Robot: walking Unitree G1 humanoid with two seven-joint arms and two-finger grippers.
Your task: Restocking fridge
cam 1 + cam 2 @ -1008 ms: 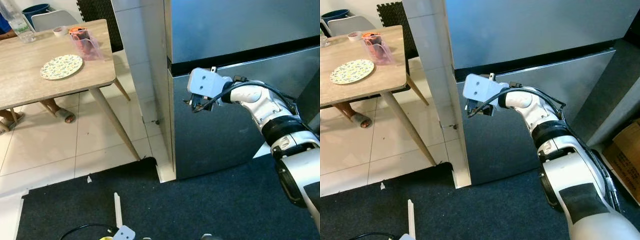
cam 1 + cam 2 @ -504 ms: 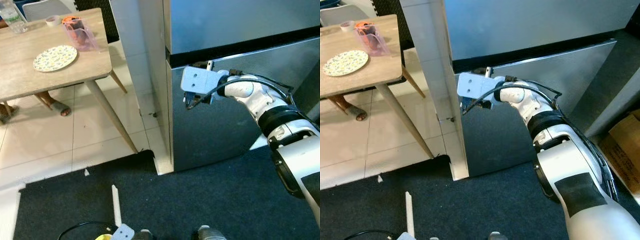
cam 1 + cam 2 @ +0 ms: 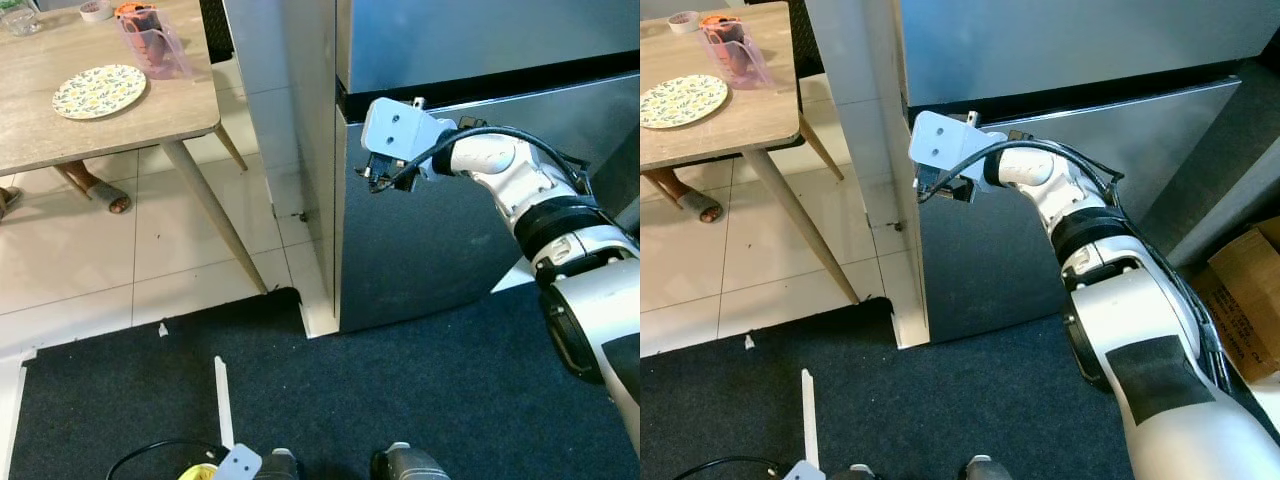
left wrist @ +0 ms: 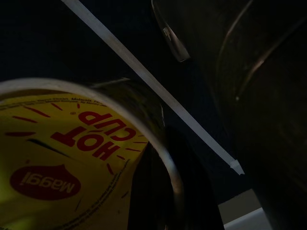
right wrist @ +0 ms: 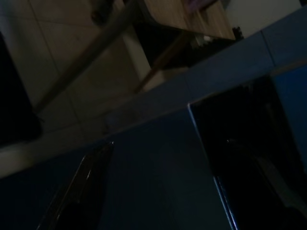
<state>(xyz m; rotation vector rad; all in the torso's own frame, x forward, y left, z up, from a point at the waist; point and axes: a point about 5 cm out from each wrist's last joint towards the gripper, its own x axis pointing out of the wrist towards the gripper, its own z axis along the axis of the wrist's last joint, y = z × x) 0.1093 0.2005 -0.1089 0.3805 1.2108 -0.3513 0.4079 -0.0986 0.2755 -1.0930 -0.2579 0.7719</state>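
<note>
The fridge (image 3: pixel 450 230) stands closed, its brushed-steel lower door (image 3: pixel 1040 260) meeting the upper door (image 3: pixel 1060 45) at a dark horizontal gap, and the right gripper (image 3: pixel 376 178) sits right at the lower door's top corner on the side nearest the tiled pillar (image 3: pixel 270 120), just under that gap. In the right wrist view the two black fingers (image 5: pixel 76 191) stand apart with the blue-grey door face between them, so the jaws look spread, though nothing is yet pinched. I judge the door to be heavy, rigid and slick-faced, with a magnetic seal to break; there is no bar handle, so the sensible hold is hooking the fingertips over the top edge in the gap, near this free corner, and pulling outward. Low down, near the robot's feet, the left gripper (image 3: pixel 245 465) carries a Maggi Hot Cup noodle cup (image 4: pixel 62 158), its yellow lid close against the wrist camera with a black finger (image 4: pixel 163 191) pressed along the rim. That cup should be light, thin-walled and easy to crush, so a gentle grip around the rim suits it. Beyond the right gripper, past the pillar, a wooden table (image 3: pixel 110 120) holds a patterned plate (image 3: pixel 98 91) and a pink plastic jug (image 3: pixel 150 42), and a person's sandalled foot (image 3: pixel 100 195) rests beneath it. A dark mat (image 3: pixel 400 400) covers the floor underfoot.
</note>
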